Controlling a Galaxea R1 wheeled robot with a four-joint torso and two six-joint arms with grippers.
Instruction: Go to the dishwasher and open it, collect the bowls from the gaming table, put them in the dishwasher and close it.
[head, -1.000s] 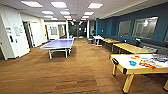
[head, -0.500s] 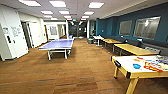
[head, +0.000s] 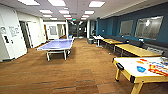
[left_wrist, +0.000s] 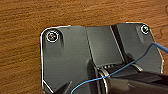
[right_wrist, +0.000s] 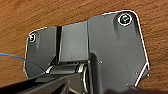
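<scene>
The gaming table (head: 124, 72), white-topped with a yellow rim and legs, stands at the near right in the head view. On its top lie a bright blue bowl (head: 141, 69) and, just beyond it, an orange bowl (head: 139, 62) and a red-orange one (head: 144, 60), beside colourful game boxes (head: 159, 69). The dishwasher is out of view. Both wrist views look straight down past the robot's dark plate onto brown wooden flooring (left_wrist: 22, 22).
A blue ping-pong table (head: 57, 45) stands mid-room on the left. Plain yellow-topped tables (head: 137, 50) line the blue right wall. White walls and doors (head: 12, 37) run along the left. Wooden floor (head: 87, 67) stretches between them towards a far corridor.
The whole head picture has shifted only slightly, so the camera has moved a little. The tables and bowls stay where they were.
</scene>
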